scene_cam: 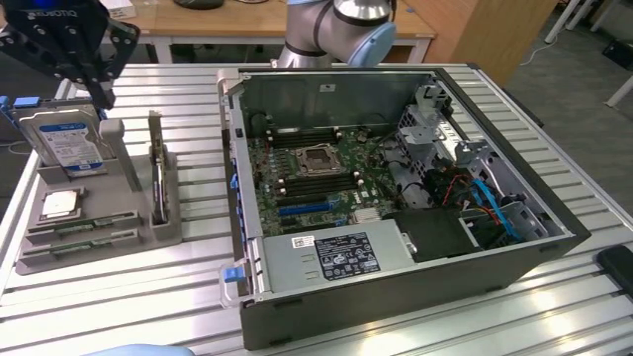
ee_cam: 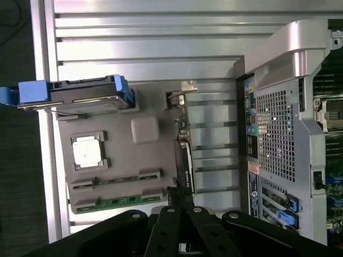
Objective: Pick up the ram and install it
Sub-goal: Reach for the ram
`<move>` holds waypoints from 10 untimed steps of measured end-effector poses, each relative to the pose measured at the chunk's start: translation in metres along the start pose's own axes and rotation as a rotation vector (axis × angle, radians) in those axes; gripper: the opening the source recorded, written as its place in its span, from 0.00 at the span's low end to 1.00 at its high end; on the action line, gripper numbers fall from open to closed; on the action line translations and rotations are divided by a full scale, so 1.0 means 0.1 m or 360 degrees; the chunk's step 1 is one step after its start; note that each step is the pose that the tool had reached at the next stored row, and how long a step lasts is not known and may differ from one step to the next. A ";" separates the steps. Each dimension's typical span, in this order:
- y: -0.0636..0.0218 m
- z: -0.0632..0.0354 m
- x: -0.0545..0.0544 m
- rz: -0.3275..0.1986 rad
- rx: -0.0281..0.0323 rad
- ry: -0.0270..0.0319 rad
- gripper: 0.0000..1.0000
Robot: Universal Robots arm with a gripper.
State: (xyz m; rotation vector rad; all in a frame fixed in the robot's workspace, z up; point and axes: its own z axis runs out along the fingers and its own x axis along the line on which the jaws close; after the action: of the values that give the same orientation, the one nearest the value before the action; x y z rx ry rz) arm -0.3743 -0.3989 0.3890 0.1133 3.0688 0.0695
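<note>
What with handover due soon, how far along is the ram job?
Done: nothing yet; the ram lies in the gray holder beside the open computer. In hand: nothing; the shut gripper hangs empty above the holder. Left: picking up the ram and fitting it in the computer.

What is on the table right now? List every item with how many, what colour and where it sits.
ram: two it seems, green, lying in the holder's slots
processor chip: one, silver, in the holder's recess between hard drive and ram
hard drive: one, silver in a blue caddy, upright in the holder
expansion card: one, dark with metal bracket, upright on the holder's side nearest the case
holder: one, grey, on the exterior view's left
computer case: one, dark, open, green motherboard inside, mid-table
table: one, silver, slatted
robot arm: one, silver and blue, behind the case
gripper: one, black, shut, empty, above the holder
</note>
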 end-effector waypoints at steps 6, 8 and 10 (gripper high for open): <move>-0.011 -0.009 0.16 0.0000 0.00000 0.00008 0.10; -0.015 -0.011 0.21 0.0000 0.00000 0.00012 0.10; -0.019 -0.014 0.26 0.0000 0.00000 0.00015 0.10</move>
State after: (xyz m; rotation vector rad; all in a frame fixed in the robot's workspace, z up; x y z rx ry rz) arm -0.4002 -0.3989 0.3885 0.1134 3.0697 0.0696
